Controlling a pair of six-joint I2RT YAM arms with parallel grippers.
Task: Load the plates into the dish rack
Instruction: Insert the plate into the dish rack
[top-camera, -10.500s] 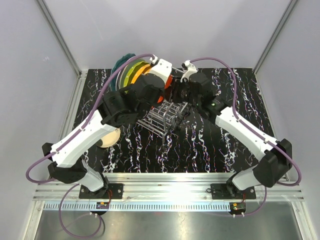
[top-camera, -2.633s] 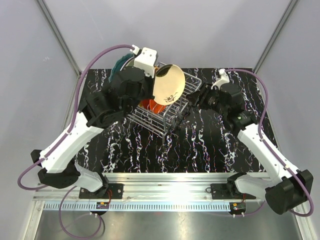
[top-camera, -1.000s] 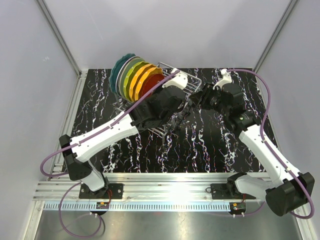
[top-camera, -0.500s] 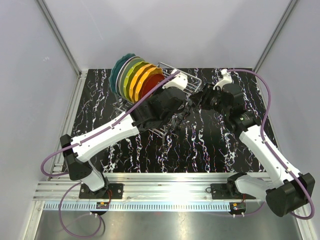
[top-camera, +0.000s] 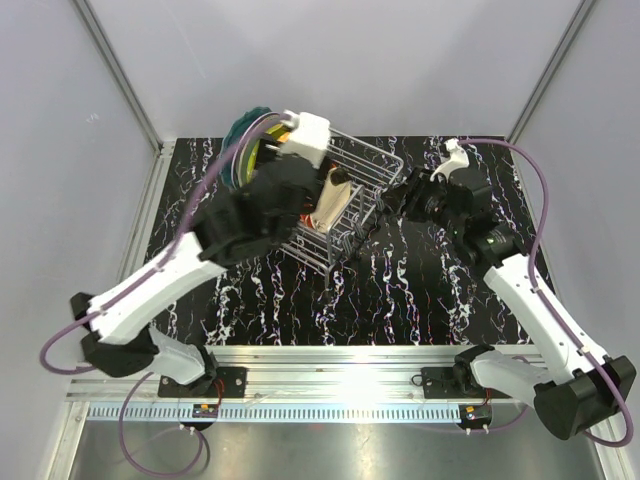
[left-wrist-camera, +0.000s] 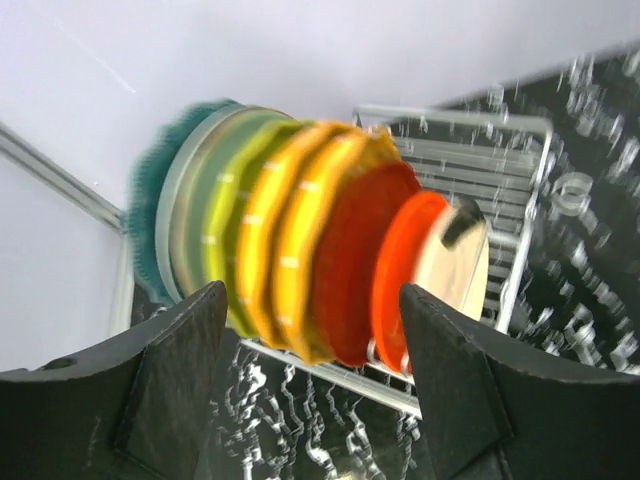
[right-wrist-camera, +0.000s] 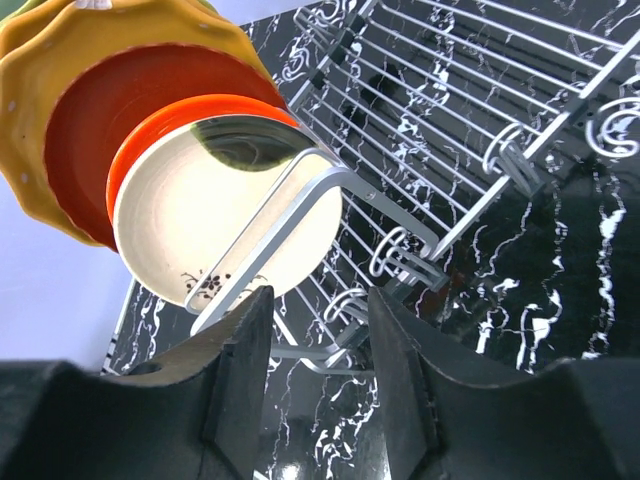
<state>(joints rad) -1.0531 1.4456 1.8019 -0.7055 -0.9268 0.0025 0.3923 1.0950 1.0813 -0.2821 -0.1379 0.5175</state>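
Note:
The plates stand on edge in a row in the dish rack (top-camera: 378, 168): teal (left-wrist-camera: 150, 220), green, yellow-orange (left-wrist-camera: 285, 250), red (left-wrist-camera: 350, 265) and red-orange. The cream plate (right-wrist-camera: 210, 225) is the last of the row, leaning in its slot (top-camera: 330, 205). In the left wrist view, which is blurred, my left gripper (left-wrist-camera: 310, 300) is open and empty, above and apart from the row. My right gripper (right-wrist-camera: 322, 300) is open at the rack's near right corner (top-camera: 388, 205). A bent rack wire (right-wrist-camera: 335, 345) lies beyond its fingertips, with nothing between them.
The rack sits on a black marbled mat (top-camera: 420, 290), with pale walls close behind and at both sides. The rack's right half (right-wrist-camera: 480, 100) holds only bare wires. My left arm (top-camera: 250, 215) arches over the rack's left front.
My left gripper has opened, let go of the cream plate and risen up from the rack. The cream plate now stands in its slot. My right gripper's jaws have widened a little.

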